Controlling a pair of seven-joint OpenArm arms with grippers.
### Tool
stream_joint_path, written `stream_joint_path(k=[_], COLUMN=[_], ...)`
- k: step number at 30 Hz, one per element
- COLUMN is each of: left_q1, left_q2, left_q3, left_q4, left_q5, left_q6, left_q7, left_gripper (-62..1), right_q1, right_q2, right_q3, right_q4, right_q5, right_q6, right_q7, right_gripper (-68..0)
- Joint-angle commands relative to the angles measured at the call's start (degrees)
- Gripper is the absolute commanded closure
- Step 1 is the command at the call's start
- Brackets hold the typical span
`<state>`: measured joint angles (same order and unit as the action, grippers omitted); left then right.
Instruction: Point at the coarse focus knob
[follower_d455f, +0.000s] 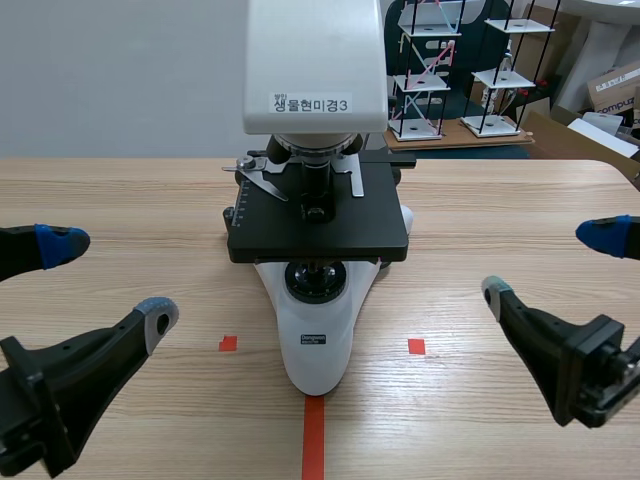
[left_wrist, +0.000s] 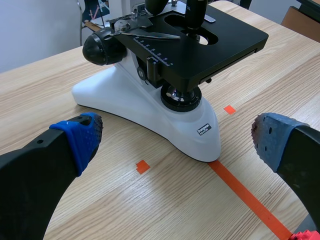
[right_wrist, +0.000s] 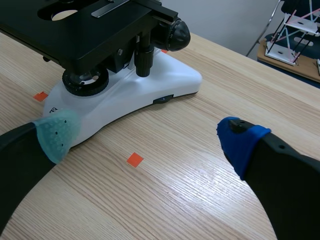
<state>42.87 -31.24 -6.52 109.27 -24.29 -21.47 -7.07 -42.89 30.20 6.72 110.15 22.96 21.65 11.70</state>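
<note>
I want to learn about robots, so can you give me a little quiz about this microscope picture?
1. True or false: the left end effector touches the white and black microscope.
2. The microscope stands on: A) a light wooden table; B) a metal tray; C) a blue cloth.
3. Fill in: the right end effector is ____ (open or shut).
Key: 1 false; 2 A; 3 open.

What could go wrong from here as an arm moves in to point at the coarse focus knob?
1. The coarse focus knob sits low beside the black stage, close to a hanging stage control; the point could land on the wrong part.
2. The left gripper and right gripper are both wide open, so a spread finger might bump the stage or nudge the microscope.
</note>
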Motion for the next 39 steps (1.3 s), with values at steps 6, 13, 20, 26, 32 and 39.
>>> stream_joint_path(k=[6,13,20,26,32,39], left_q1=[0.11,0.11,0.11,0.11,0.11,0.11], left_q2=[0.59,0.59,0.59,0.59,0.59,0.59], left_q3=[-0.46,-0.46,-0.46,-0.46,-0.46,-0.46], left_q4=[1.05,1.05,1.05,1.05,1.05,1.05], left_q5=[-0.31,-0.33,-0.31,-0.31,-0.31,-0.31], left_q6=[-0.09,-0.09,-0.09,-0.09,-0.09,-0.09], left_q7=[-0.79,-0.79,-0.76,-0.76,-0.76,-0.76], left_gripper=[-62.3,-62.3,-62.3,-62.3,-62.3,-62.3], right_q1=[-0.11,1.97,11.13,22.14,34.82,49.90], right_q2=[0.61,1.07,1.86,1.86,1.86,1.60], right_q3=[0.09,0.09,0.07,-0.09,-4.94,-15.04], right_q4=[0.15,0.15,0.17,0.17,-1.90,-14.93], right_q5=[0.63,0.66,3.50,5.01,4.98,7.69], right_q6=[-0.24,-0.22,-0.26,-0.26,-0.26,-1.97], right_q7=[2.16,4.00,0.07,-7.58,-15.52,-19.41], right_gripper=[-0.6,-0.6,0.2,0.2,0.2,0.2])
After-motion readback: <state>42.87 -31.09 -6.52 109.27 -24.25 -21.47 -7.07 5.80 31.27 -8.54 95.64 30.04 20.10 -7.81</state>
